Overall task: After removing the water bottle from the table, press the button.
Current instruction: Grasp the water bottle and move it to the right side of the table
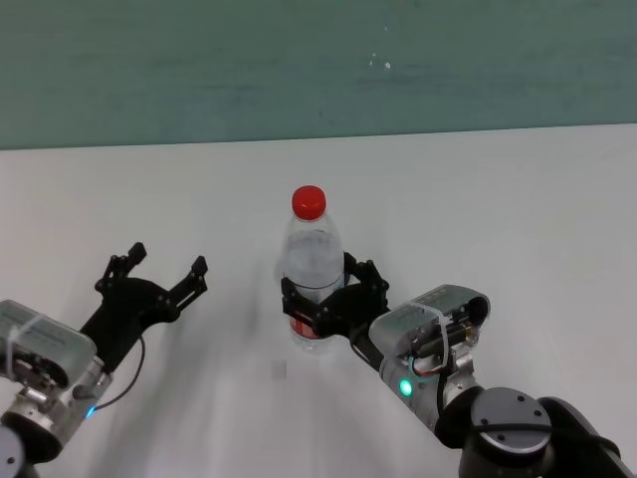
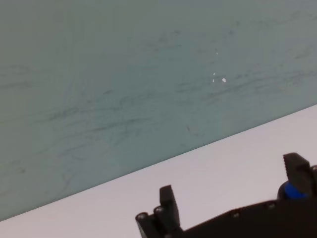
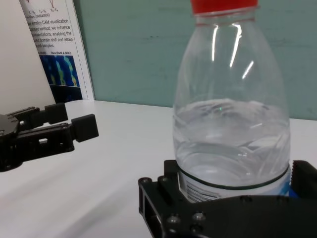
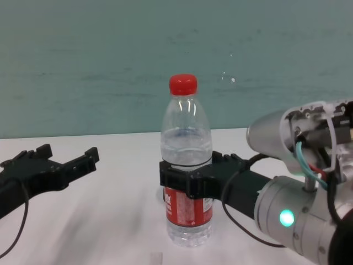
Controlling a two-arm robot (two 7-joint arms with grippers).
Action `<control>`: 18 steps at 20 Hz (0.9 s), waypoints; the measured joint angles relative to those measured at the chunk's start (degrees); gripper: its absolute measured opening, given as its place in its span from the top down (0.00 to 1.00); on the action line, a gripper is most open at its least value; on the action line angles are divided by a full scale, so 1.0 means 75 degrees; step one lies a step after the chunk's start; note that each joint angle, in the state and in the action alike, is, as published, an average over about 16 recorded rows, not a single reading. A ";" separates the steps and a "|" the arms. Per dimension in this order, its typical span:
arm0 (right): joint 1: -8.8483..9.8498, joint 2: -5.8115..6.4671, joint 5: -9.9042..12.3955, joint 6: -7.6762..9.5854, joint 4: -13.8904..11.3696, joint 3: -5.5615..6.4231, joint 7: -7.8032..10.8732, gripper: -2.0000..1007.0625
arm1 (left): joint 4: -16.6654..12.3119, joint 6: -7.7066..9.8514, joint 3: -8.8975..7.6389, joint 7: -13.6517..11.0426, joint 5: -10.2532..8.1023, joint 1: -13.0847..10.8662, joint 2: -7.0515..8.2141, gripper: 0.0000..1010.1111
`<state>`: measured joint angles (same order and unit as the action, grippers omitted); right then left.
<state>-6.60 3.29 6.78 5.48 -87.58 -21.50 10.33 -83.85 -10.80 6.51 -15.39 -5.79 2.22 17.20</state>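
The water bottle [image 1: 314,254] stands upright mid-table [image 1: 498,199], clear with a red cap and red label; it also shows in the chest view [image 4: 186,132] and the right wrist view [image 3: 230,114]. My right gripper [image 1: 328,286] is open around the bottle at the top of its label, with one finger on each side [image 4: 187,178] [image 3: 230,179]. My left gripper [image 1: 167,257] is open and empty, low over the table to the bottle's left [image 4: 67,153] [image 2: 231,176]. The button does not show in any view.
A teal wall [image 1: 299,60] runs along the table's far edge. A printed poster [image 3: 49,44] leans by the wall, seen only in the right wrist view. White tabletop extends on both sides of the bottle.
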 joint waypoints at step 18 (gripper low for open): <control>0.0008 0.0008 0.0023 -0.0010 -0.0012 0.0002 0.0010 0.22 | 0.0000 0.0000 0.0000 0.0000 0.0000 0.0000 0.0000 0.01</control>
<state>-6.55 3.35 6.96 5.40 -87.67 -21.49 10.40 -83.85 -10.80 6.51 -15.39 -5.79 2.22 17.20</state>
